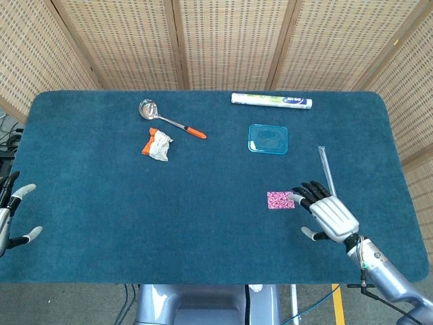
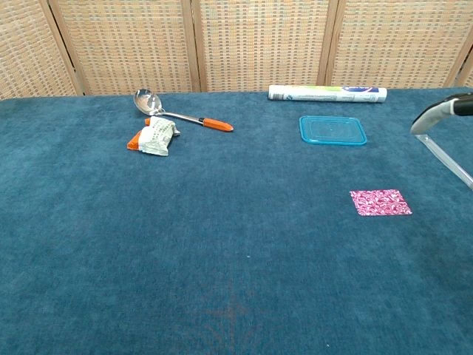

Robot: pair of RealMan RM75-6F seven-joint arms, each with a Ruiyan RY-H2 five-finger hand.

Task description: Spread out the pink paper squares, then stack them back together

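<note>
pink paper squares (image 1: 281,200) lie as 1 stack on the table (image 1: 101,203), right of centre, long axis 3-to-9 o'clock. right hand (image 1: 327,215) sits at their 3-4 o'clock, fingers (image 1: 306,191) spread, holding nothing, tips just at the stack's right edge. left hand (image 1: 12,217) far off at 9 o'clock, fingers apart, empty. right hand is the nearer one

The left hand (image 1: 15,217) was cut by the head view's left edge, only part of it showing. In the chest view just one tip of the right hand's fingers (image 2: 436,115) entered at the right edge. The clear tube (image 2: 448,158) ran off that same edge. Print on the white roll (image 1: 271,100) was too small to read.
</note>
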